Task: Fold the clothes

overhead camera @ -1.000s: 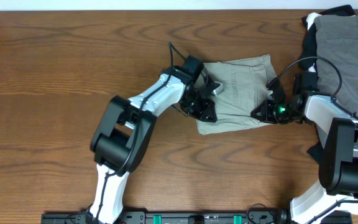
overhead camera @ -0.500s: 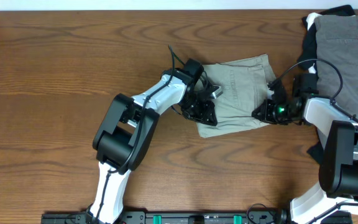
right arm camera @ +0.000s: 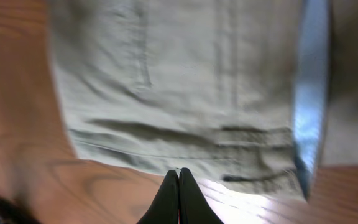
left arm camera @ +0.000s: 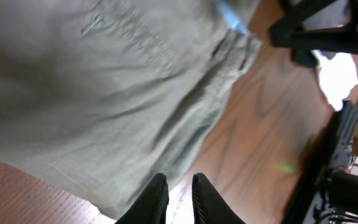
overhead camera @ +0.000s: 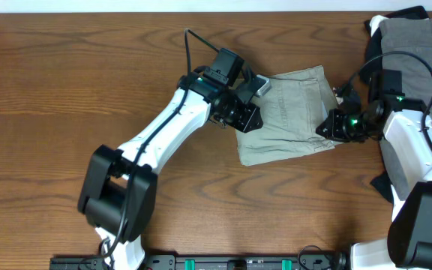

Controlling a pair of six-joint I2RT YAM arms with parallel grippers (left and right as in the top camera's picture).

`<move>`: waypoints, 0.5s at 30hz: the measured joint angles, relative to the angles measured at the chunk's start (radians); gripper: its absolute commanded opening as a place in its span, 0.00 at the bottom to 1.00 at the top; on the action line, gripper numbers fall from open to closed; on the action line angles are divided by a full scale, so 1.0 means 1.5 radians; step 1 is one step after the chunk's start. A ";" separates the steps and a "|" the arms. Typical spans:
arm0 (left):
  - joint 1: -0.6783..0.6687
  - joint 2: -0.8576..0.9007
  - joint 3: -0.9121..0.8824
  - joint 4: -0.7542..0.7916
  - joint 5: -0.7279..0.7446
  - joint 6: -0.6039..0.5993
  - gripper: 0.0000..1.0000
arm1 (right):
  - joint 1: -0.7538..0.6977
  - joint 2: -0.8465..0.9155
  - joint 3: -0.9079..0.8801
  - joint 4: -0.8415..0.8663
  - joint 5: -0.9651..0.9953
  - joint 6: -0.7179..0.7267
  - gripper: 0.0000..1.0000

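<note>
— Two grippers at one garment; what does each have hold of?

— Nothing. The right gripper (right arm camera: 179, 175) has its fingers pressed together, empty, their tips over the wood just off the hem of the shorts (overhead camera: 291, 112). The left gripper (left arm camera: 179, 182) shows a narrow slit between its fingers, also empty, and it hangs above the cloth's edge.

— And where are the shorts?

— Flat on the table (overhead camera: 66, 90), right of the middle, folded into a rough rectangle between the two arms. The left gripper is over their left edge, the right gripper at their near right corner. A strip of pale blue waistband lining (right arm camera: 309, 81) shows along one side.

— Anything else out there?

— A pile of garments (overhead camera: 418, 67) at the far right corner, grey on top, black and white peeking out beneath.
</note>
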 measured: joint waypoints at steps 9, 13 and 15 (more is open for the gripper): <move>-0.004 0.108 0.000 -0.012 -0.010 -0.027 0.17 | -0.002 0.013 -0.124 0.159 0.062 -0.004 0.01; -0.013 0.140 0.000 -0.011 -0.011 -0.032 0.17 | -0.006 0.034 -0.186 0.238 0.083 0.013 0.01; -0.017 0.153 0.000 -0.011 -0.010 -0.032 0.17 | -0.009 0.032 -0.195 0.256 0.084 0.027 0.01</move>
